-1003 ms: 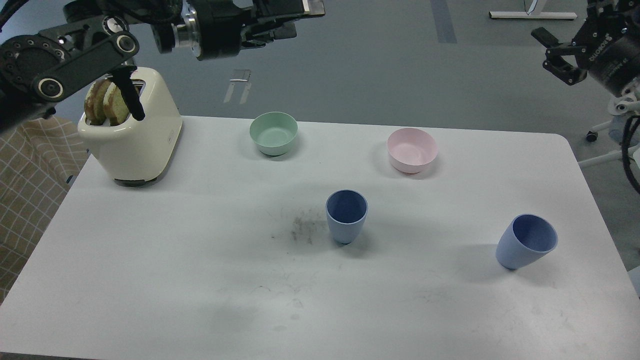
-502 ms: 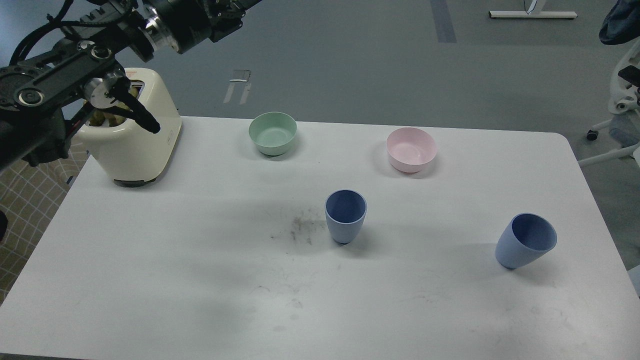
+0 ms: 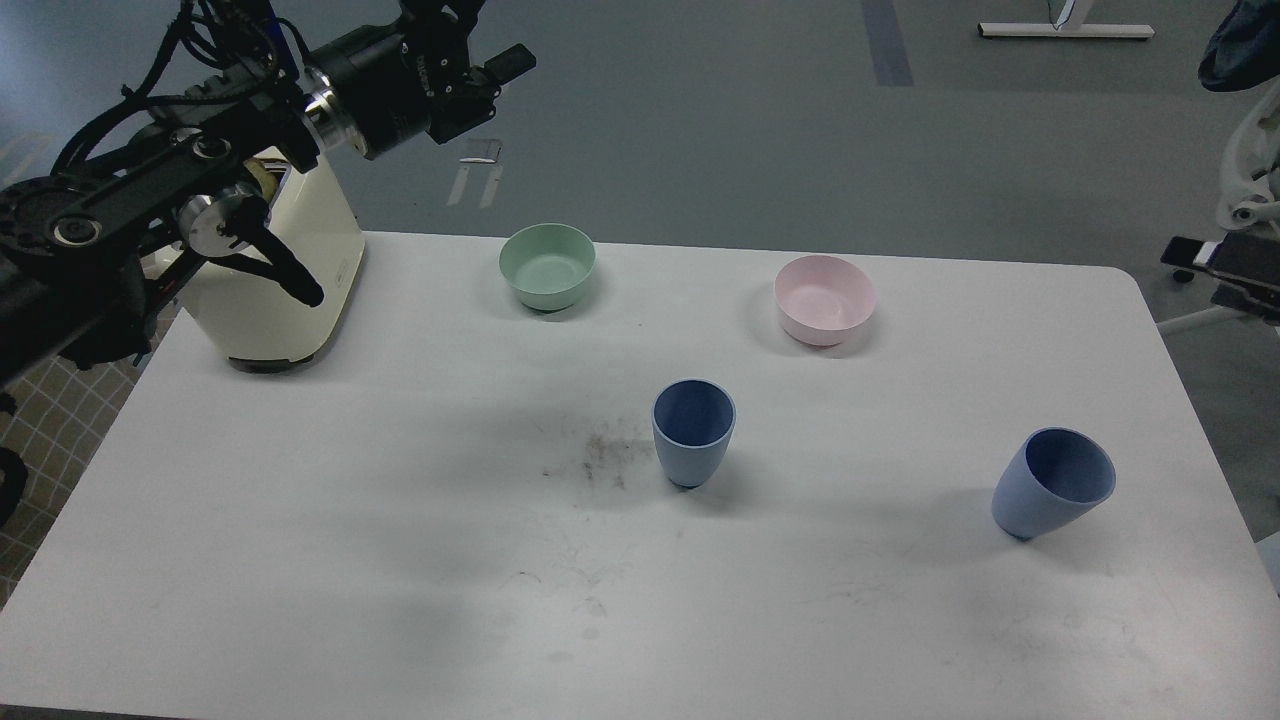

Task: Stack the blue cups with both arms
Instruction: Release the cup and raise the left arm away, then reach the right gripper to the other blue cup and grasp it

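Two light-blue cups stand on the white table (image 3: 400,560). One cup (image 3: 693,432) is upright near the middle. The other cup (image 3: 1052,483) stands at the right, apart from it, and looks tilted toward the right. My left arm comes in from the left, and its gripper (image 3: 480,65) is high above the table's back left, far from both cups; its fingers cannot be told apart. A black part of my right arm (image 3: 1222,265) shows at the right edge, off the table. I cannot tell whether its gripper is open. Nothing is held.
A cream toaster (image 3: 300,280) stands at the back left, partly behind my left arm. A green bowl (image 3: 547,265) and a pink bowl (image 3: 824,298) sit at the back. A dark smudge (image 3: 600,460) lies left of the middle cup.
My left arm has moved only a little over the toaster. My right arm left the upper right and now shows lower at the right edge. The cups have not moved.
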